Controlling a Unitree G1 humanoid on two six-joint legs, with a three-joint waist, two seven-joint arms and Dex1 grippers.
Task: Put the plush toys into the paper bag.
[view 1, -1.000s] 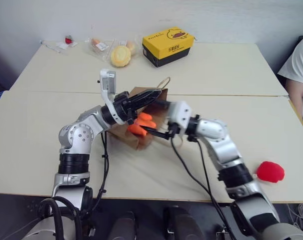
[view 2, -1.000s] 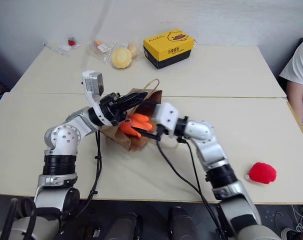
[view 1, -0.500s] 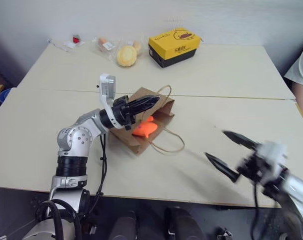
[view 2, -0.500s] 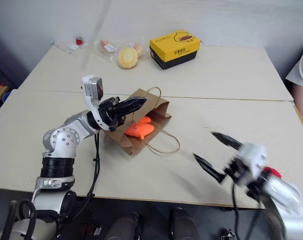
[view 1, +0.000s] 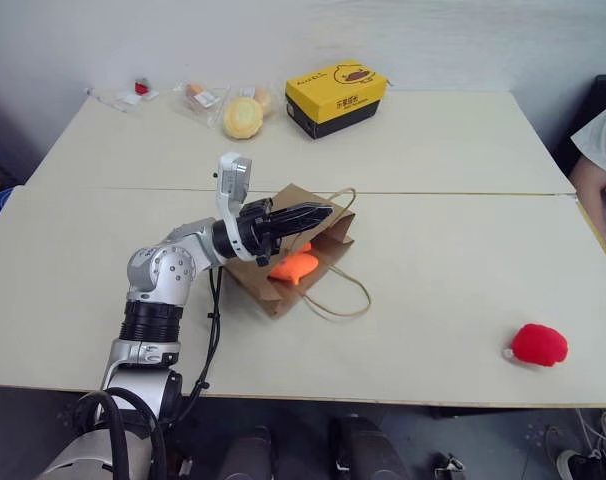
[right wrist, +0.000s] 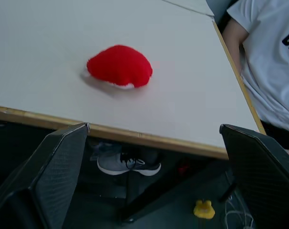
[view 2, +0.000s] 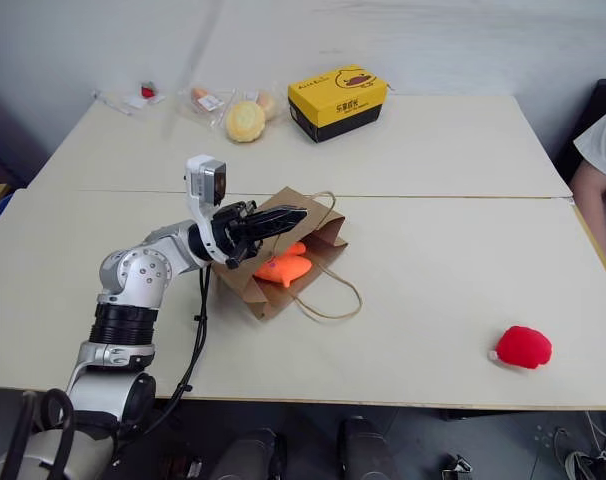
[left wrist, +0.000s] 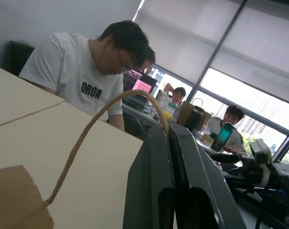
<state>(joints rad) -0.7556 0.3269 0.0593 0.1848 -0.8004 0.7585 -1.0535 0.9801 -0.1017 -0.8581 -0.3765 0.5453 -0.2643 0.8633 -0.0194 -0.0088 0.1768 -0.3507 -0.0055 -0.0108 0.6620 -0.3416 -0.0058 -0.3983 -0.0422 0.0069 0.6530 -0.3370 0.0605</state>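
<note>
The brown paper bag [view 1: 266, 289] lies on its side at mid-table with its mouth facing right. My left gripper [view 1: 323, 212] is shut on the bag's upper cord handle [left wrist: 94, 125], holding the mouth up. The orange plush toy [view 1: 293, 266] rests inside the mouth. The red plush toy [view 1: 539, 344] sits near the table's front right edge. My right gripper [right wrist: 154, 127] is open just off that front edge, its fingers [right wrist: 54, 171] spread wide with nothing between them, and the red plush toy [right wrist: 119, 66] lies on the table ahead of it.
A yellow and black duck-print box [view 1: 336, 95] and a pale yellow wrapped round item [view 1: 241, 116] stand at the back, with small packets [view 1: 193, 92] beside them. A person in a white shirt [view 1: 605, 150] sits at the right edge. The bag's lower handle [view 1: 343, 292] trails on the table.
My right arm has pulled out of the bag's mouth, back and to the right, leaving the orange plush toy inside. The left gripper has kept its hold on the bag.
</note>
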